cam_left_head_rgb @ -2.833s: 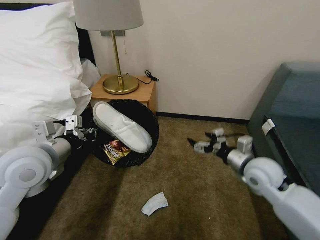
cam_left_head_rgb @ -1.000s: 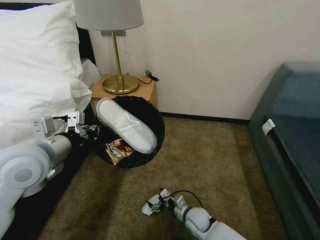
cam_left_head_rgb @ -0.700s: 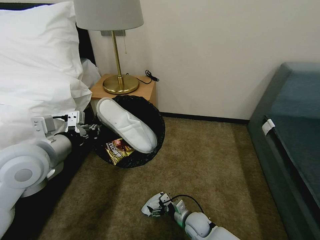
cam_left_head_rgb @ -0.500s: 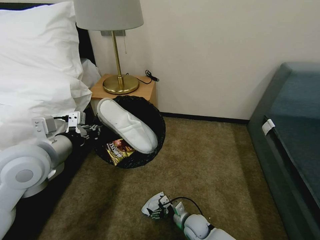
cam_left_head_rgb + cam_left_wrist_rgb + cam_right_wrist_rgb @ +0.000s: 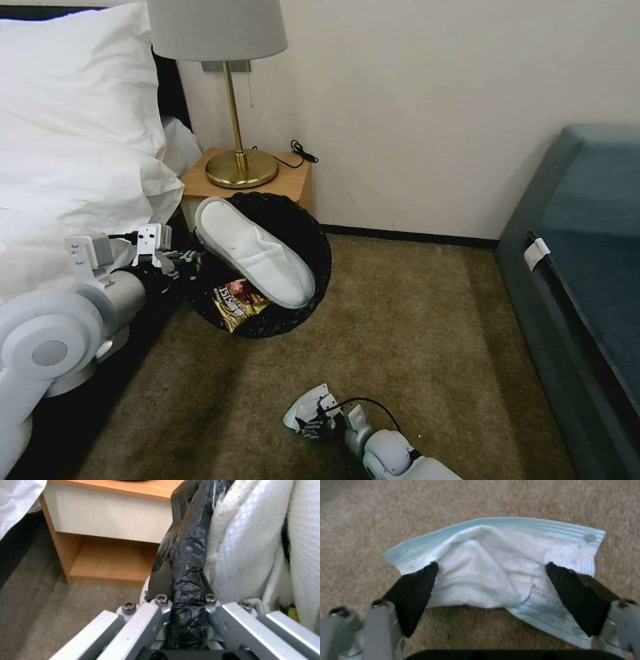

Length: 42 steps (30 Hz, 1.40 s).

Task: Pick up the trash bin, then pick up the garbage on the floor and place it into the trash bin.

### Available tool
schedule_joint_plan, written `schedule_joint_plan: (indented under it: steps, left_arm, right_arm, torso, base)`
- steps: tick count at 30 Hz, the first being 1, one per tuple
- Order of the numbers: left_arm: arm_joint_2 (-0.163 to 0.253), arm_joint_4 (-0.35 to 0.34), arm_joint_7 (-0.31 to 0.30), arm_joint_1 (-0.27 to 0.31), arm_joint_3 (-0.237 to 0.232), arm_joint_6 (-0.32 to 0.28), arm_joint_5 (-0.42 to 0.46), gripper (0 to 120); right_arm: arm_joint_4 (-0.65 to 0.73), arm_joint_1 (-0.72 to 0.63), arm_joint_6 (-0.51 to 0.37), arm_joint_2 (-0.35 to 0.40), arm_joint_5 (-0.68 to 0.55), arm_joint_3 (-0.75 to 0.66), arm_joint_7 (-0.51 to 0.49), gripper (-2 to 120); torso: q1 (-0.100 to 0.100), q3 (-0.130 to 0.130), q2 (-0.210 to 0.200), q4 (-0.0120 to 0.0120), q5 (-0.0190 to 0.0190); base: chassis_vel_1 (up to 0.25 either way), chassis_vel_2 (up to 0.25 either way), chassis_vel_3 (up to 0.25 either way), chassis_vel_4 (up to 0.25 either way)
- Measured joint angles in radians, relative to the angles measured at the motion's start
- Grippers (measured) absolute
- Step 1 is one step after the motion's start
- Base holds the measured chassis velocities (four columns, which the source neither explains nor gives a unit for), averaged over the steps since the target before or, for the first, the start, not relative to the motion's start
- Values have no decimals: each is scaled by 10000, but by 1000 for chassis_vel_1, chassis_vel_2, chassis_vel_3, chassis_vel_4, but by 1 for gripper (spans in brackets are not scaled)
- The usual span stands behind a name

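Nearest, the right gripper is down on the brown carpet, its black fingers spread wide on either side of a crumpled white-and-blue face mask. Farther off, the left gripper is clamped onto the rim of the round trash bin lined with a glossy black bag, holding it tilted beside the wooden nightstand. A flat white slipper and a red-and-gold snack wrapper lie inside it.

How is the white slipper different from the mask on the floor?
The slipper is already in the trash bin, leaning across its rim; the face mask lies on the carpet. The slipper is long, flat and plain white; the mask is smaller, crumpled, with pale blue edges. The open right gripper straddles the mask, while the left gripper pinches the bin's rim beside the slipper. Both are mostly white.
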<state>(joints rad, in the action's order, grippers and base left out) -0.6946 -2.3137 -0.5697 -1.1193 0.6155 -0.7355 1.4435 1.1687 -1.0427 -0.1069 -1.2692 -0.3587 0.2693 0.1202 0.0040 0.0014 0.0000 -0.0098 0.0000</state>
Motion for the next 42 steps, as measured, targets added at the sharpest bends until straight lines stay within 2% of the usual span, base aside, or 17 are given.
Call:
schedule_joint_plan:
  steps: [9,17,19,20,21,23,25,26,28,30,31,32,34,35,37,42]
  left_arm:
    - [11,-12,1,-16,12,0,-7,3]
    - [21,-5,26,-12,30,0,-7,3]
    - [10,-3,28,-10,27,0,-10,3]
    - [10,-3,28,-10,27,0,-10,3]
    - [11,-2,29,-12,26,0,-10,3]
    - [13,0,30,-13,26,0,-11,3]
    - [42,21,33,-12,44,0,-11,3]
    - [42,21,33,-12,44,0,-11,3]
    - [50,26,40,-6,51,0,-11,3]
    - [50,28,49,3,51,0,-11,3]
    - [50,33,54,22,51,0,-10,3]
    - [50,33,54,22,51,0,-10,3]
    - [50,52,59,67,49,0,-4,3]
    - [50,52,59,67,49,0,-4,3]
    - [52,64,71,94,48,0,5,3]
    - [82,90,94,135,55,0,15,3]
  right_arm:
    - [-294,-13,87,-92,-7,-64,63,83]
    - [-501,2,154,-177,-10,-96,48,73]
    - [-515,3,169,-186,-8,-110,-28,64]
    - [-515,3,169,-186,-8,-110,-28,64]
    - [-503,1,170,-186,-7,-117,-70,58]
    - [-495,-2,170,-186,-6,-120,-90,57]
    - [-476,-22,174,-191,0,-138,-159,43]
    - [-476,-22,174,-191,0,-138,-159,43]
    - [-423,-50,178,-193,1,-168,-173,31]
    - [-383,-57,174,-186,-6,-168,-168,28]
    - [-342,-60,164,-171,-8,-167,-165,19]
    - [-342,-60,164,-171,-8,-167,-165,19]
    - [-248,-66,128,-146,-11,-159,-180,8]
    - [-248,-66,128,-146,-11,-159,-180,8]
    - [-173,-70,103,-145,-27,-153,-273,0]
    - [-44,-91,86,-145,-18,-191,-342,0]
  torso:
    - [-1,-3,2,1,-8]
    - [-3,-4,4,1,-9]
    - [-3,-3,5,-1,-9]
    - [-3,-3,5,-1,-9]
    - [-3,-2,4,-2,-8]
    - [-3,-1,4,-3,-6]
    - [-2,0,1,-5,-4]
    - [-2,0,1,-5,-4]
    - [-1,1,-1,-2,-2]
    - [0,2,-1,-1,2]
    - [0,2,-2,3,8]
    - [0,2,-2,3,8]
    - [1,3,-3,3,9]
    - [1,3,-3,3,9]
    - [1,4,-3,2,9]
    - [1,4,-4,0,7]
  base:
    - [0,0,0,0]
    - [0,0,0,0]
    - [0,0,0,0]
    - [0,0,0,0]
    - [0,0,0,0]
    - [0,0,0,0]
    - [0,0,0,0]
    - [0,0,0,0]
    - [0,0,0,0]
    - [0,0,0,0]
    - [0,0,0,0]
    - [0,0,0,0]
    - [0,0,0,0]
    - [0,0,0,0]
    - [0,0,0,0]
    - [0,0,0,0]
